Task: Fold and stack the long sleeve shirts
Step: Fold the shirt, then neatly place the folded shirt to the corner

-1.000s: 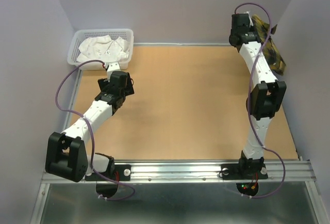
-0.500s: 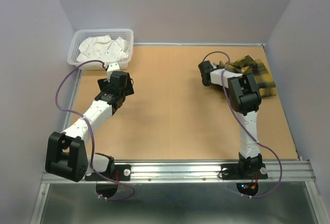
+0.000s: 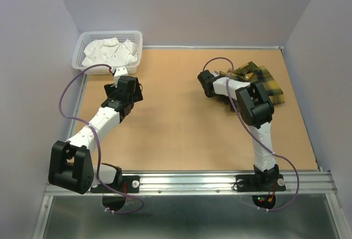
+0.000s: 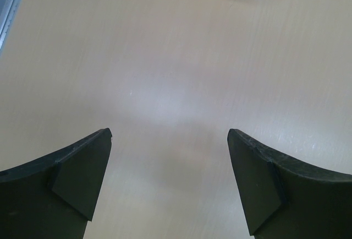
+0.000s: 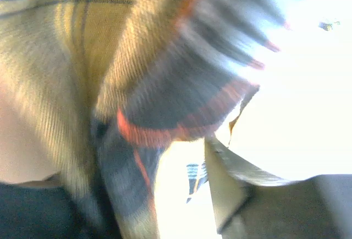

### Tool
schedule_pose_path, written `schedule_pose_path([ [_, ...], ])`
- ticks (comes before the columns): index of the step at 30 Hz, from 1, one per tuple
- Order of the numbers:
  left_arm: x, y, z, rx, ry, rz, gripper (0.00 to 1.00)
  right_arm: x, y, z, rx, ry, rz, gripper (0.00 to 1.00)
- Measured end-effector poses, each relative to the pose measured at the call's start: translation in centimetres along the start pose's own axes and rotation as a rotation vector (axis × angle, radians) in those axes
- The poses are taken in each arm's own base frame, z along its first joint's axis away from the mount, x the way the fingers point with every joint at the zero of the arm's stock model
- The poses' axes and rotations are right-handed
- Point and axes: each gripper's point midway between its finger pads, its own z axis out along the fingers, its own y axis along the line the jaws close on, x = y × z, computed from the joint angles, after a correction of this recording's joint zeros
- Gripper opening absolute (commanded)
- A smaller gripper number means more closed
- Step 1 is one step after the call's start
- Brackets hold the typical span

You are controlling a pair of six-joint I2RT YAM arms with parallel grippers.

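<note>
A yellow plaid long sleeve shirt (image 3: pixel 263 82) lies bunched on the table at the back right. My right gripper (image 3: pixel 208 85) is at its left edge, low over the table. In the right wrist view the blurred shirt (image 5: pixel 165 74) hangs over the left finger, and a bright gap separates it from the bare right finger (image 5: pixel 231 184); the jaws stand apart. My left gripper (image 3: pixel 125 87) hovers over the left part of the table, open with nothing between its fingers (image 4: pixel 82 167), only bare wood below.
A white basket (image 3: pixel 135 36) holding white cloth (image 3: pixel 108 50) stands at the back left corner. Grey walls close in the table on three sides. A metal rail (image 3: pixel 192 181) runs along the near edge by the arm bases.
My right arm swung down from the back right corner and to the left, dragging the shirt onto the table. Its jaws have parted. The left arm has not moved.
</note>
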Motion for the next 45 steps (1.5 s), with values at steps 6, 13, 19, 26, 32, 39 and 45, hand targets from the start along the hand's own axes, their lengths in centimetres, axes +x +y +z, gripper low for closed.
schedule_pose_path([
  [6, 0.0, 0.0, 0.0, 0.000, 0.000, 0.000, 0.99, -3.1, 1.7, -4.4, -0.223, -0.120, 0.109, 0.66],
  [13, 0.0, 0.0, 0.0, 0.001, 0.001, 0.000, 0.99, -6.7, 2.3, -12.0, -0.495, -0.302, 0.251, 0.60],
  [19, 0.1, -0.1, 0.0, 0.007, 0.003, 0.001, 0.99, -6.7, -4.2, -11.9, -0.562, -0.332, 0.533, 0.39],
  [26, 0.2, -0.3, 0.0, 0.020, 0.009, 0.001, 0.99, -6.1, -10.4, -4.8, -0.534, -0.286, 0.868, 0.37],
  [32, 0.2, -0.5, 0.0, 0.027, 0.011, 0.001, 0.98, -8.9, -8.5, -1.4, -0.592, -0.303, 0.974, 0.36],
  [39, 0.2, -0.5, -0.1, 0.029, 0.011, 0.001, 0.98, -9.3, 0.9, -2.0, -0.836, -0.248, 0.866, 0.39],
  [45, 0.3, -0.6, -0.1, 0.037, 0.014, 0.001, 0.98, -9.9, 1.2, -4.4, -0.927, -0.292, 0.837, 0.53],
])
